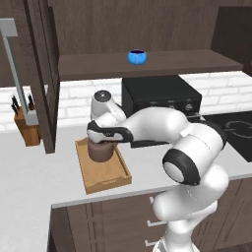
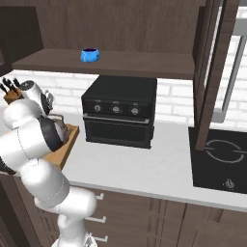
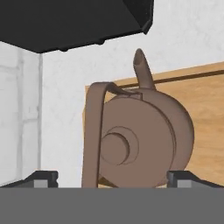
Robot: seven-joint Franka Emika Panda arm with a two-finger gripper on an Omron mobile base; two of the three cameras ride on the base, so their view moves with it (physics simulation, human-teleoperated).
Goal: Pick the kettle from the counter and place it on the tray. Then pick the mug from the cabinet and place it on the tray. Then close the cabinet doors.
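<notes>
A light counter point(image 1: 29, 162) runs below white brick wall and a dark open cabinet point(image 2: 120, 29), whose shelf holds the blue mug point(image 1: 137, 56). A black oven point(image 2: 119, 111), a knife block point(image 1: 27, 127) and a cooktop point(image 2: 219, 161) share the counter, with one open cabinet door point(image 1: 42, 74) hanging beside the wooden tray point(image 1: 106, 179). The kettle point(image 3: 140, 135) sits on the tray, largely hidden in the base views by the arm, and the gripper point(image 3: 111, 177) hovers over it with jaws spread wide, released.

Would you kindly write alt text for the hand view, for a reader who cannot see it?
A squat dark-brown metallic kettle with an arched handle sits on a light-wood tray, seen from above between the two tips of the open pincer. A black oven edges the top of the view.
</notes>
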